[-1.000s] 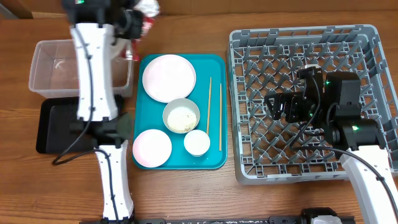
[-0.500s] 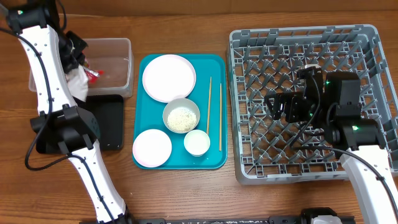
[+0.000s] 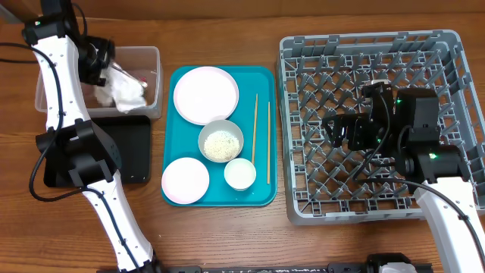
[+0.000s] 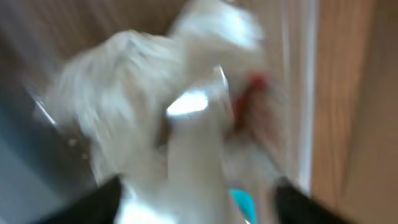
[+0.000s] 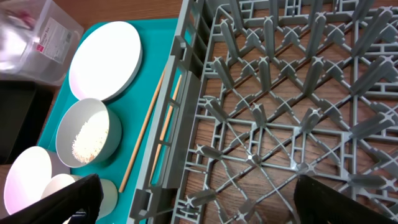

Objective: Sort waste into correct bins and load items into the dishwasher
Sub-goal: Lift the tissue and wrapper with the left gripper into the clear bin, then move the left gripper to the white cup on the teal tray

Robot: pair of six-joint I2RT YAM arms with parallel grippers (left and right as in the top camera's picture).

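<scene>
White crumpled napkin (image 3: 126, 92) is within the clear plastic tub (image 3: 154, 53).

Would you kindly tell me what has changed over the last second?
The left gripper swung from behind the teal tray leftward over the clear tub, carrying the crumpled napkin and red wrapper; its fingers now stand apart and both seem to lie in the tub. The right gripper, the tray's contents and the rack stayed put.

Even, bright light, soft shadows; heavy motion blur over the left-wrist napkin (image 4: 115, 109)
</scene>
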